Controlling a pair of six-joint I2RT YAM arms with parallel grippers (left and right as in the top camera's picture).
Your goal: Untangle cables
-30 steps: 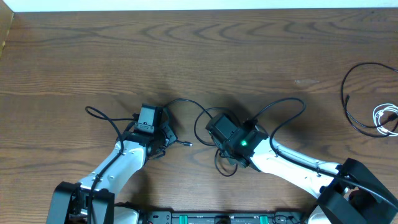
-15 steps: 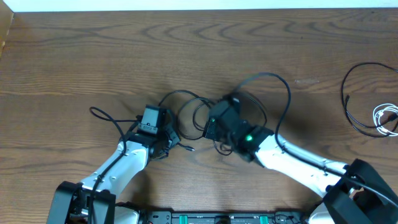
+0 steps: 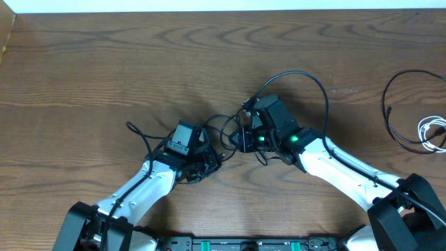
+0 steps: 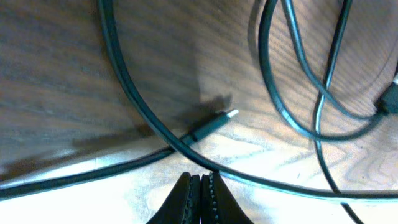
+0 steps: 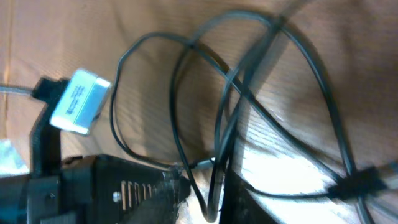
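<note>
- Black cables (image 3: 296,73) lie knotted mid-frame on the table (image 3: 104,56).
- Left gripper (image 4: 198,193) is clenched, seemingly on nothing; right gripper (image 5: 212,186) is parted around a strand.
- Pulling now could cinch the crossed loops tighter.

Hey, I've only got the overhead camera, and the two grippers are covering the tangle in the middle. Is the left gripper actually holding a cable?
Observer: Not that I can see. In the left wrist view the left gripper is shut, and a black cable runs just past its tips, with nothing showing between them.
Operator: Any plug end near it?
Observer: Yes. A plug with a bare metal tip lies flat on the table, just beyond that cable.
Operator: And the right gripper?
Observer: The right wrist view shows the right gripper with a gap between its fingers, and a black cable loop hangs down into that gap.
</note>
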